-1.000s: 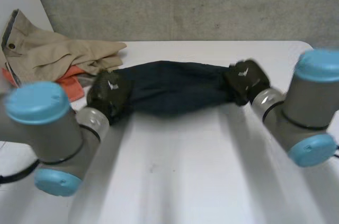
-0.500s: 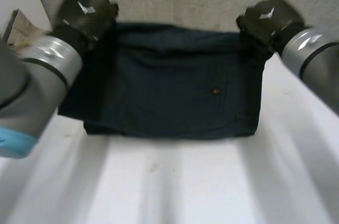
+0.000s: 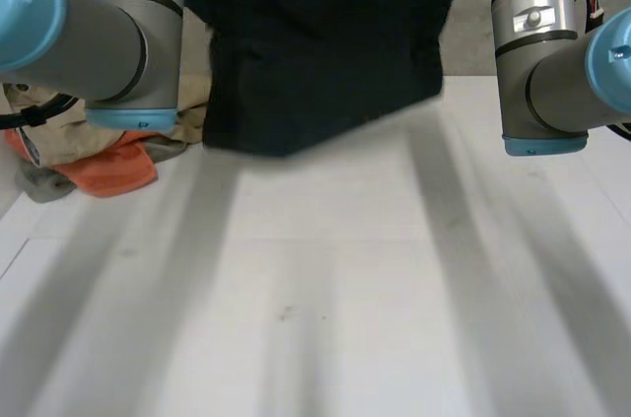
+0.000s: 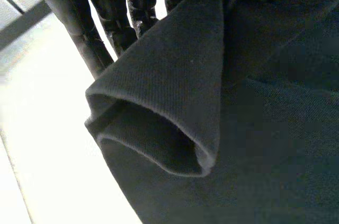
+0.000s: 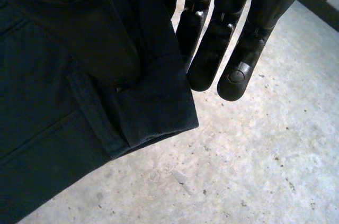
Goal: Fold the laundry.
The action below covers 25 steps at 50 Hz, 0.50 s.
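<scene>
Raised well above the white desk (image 3: pixel 325 328) since a moment earlier, the dark navy twill garment (image 3: pixel 325 52) hung soft and limp, its upper corners pinched by the left robot hand (image 4: pixel 106 15) and right robot hand (image 5: pixel 220 33), likely the best holds.

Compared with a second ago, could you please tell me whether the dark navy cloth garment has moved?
Yes. The dark navy cloth garment rose off the white table and hangs above it.
</scene>
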Each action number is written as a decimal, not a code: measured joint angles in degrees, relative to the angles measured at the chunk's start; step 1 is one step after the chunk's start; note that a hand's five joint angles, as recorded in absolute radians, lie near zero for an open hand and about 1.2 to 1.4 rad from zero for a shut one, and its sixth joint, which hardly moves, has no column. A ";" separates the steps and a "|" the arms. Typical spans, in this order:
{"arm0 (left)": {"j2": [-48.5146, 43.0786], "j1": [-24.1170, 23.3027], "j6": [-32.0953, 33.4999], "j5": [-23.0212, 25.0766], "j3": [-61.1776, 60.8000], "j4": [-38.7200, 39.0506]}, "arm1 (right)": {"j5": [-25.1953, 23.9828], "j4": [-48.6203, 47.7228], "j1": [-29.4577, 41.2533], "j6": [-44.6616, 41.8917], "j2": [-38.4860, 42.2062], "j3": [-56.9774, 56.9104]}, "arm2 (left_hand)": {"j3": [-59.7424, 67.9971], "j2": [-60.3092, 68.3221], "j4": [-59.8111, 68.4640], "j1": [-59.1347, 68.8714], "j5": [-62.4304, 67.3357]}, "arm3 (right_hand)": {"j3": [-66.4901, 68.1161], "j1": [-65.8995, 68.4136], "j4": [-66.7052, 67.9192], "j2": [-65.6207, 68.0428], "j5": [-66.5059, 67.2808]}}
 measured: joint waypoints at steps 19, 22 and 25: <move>3.12 -0.71 -3.65 -2.83 -33.15 -9.80 | -5.43 26.30 0.32 -2.31 6.27 8.06 | 0.01 0.07 0.02 0.00 0.00 | 0.42 0.06 0.00 0.00 0.06; 3.07 -1.88 -3.56 -4.62 -37.51 -12.36 | -6.00 31.45 0.44 -5.70 7.40 12.80 | 0.01 0.07 0.02 0.00 0.00 | 0.43 0.06 0.00 0.00 0.06; 3.94 -4.39 -2.98 -7.23 -41.61 -16.45 | -5.91 36.63 0.32 -8.32 5.60 17.40 | 0.16 0.08 0.19 0.00 0.00 | 0.43 0.06 0.00 0.00 0.06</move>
